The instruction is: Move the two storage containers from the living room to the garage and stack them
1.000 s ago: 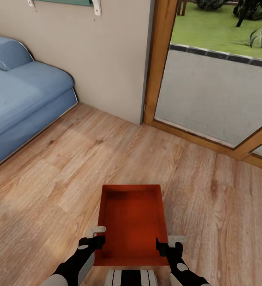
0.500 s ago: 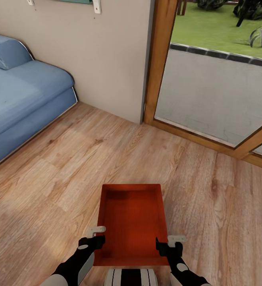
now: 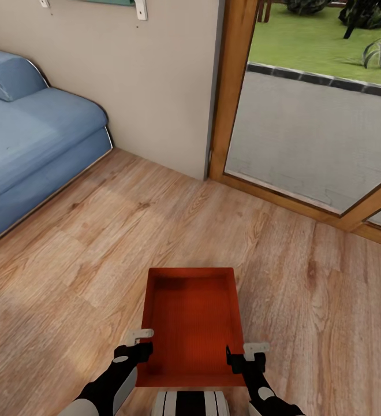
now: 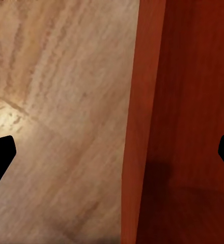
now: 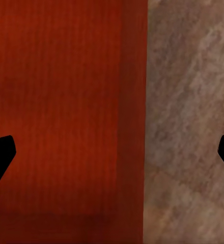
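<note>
While the robot stands on the light wood plank floor (image 3: 98,254) of the living room, one red-orange storage container (image 3: 191,326) sits low in the head view, straight in front of the trunk, open top upward and nothing inside it. Its long sides run away from the robot. The left claw (image 3: 145,351) is at the container's left wall near the closer end, and the right claw (image 3: 232,359) is at the right wall at about the same place, so the box lies between the two arms.

Seen from the left wrist, the container's thin wall (image 4: 135,122) runs between the two dark fingertips (image 4: 0,152), one outside over the planks and one inside over the red bottom; the fingers stand wide apart and touch nothing there, so this claw is spread around the wall, not clenched. Seen from the right wrist, the same holds: the wall (image 5: 135,122) passes between the separated fingertips (image 5: 0,152), with wood floor on one side and the red inside on the other, and the claw is released.

Whether the container rests on the planks or is lifted off them cannot be told.

A blue sofa (image 3: 29,144) stands at the left against a cream wall (image 3: 144,75). At the right a wood-framed glass door (image 3: 236,86) looks out on grey paving (image 3: 306,138) and grass (image 3: 317,40).
</note>
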Robot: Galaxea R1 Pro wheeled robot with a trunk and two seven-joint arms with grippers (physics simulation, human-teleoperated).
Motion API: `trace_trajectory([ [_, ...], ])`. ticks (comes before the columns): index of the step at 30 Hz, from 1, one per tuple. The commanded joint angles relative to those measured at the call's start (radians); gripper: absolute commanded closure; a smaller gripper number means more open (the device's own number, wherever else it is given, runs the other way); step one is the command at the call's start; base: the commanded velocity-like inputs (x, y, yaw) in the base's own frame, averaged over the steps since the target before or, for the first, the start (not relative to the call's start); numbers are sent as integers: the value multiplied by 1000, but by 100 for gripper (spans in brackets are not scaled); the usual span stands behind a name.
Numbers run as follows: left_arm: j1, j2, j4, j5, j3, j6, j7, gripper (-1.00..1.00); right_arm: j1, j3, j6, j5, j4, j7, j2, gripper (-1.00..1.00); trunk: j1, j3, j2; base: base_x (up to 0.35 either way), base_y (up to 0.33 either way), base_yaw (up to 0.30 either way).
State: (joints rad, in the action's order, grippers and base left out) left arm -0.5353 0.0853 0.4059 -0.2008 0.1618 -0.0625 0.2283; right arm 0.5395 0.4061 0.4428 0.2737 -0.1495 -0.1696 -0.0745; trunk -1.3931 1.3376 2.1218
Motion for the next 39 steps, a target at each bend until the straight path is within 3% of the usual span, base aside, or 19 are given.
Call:
trace_trajectory([
  [1, 0, -1, 2, -9, 8, -5, 8, -100, 1, 8, 3, 8, 1, -5, 0, -100, 0, 1, 0, 0, 0, 0],
  [39, 0, 4, 2, 1, 16, -6, 9, -100, 0, 4, 2, 15, 2, -17, 2, -100, -4, 4, 7, 0, 0, 0],
])
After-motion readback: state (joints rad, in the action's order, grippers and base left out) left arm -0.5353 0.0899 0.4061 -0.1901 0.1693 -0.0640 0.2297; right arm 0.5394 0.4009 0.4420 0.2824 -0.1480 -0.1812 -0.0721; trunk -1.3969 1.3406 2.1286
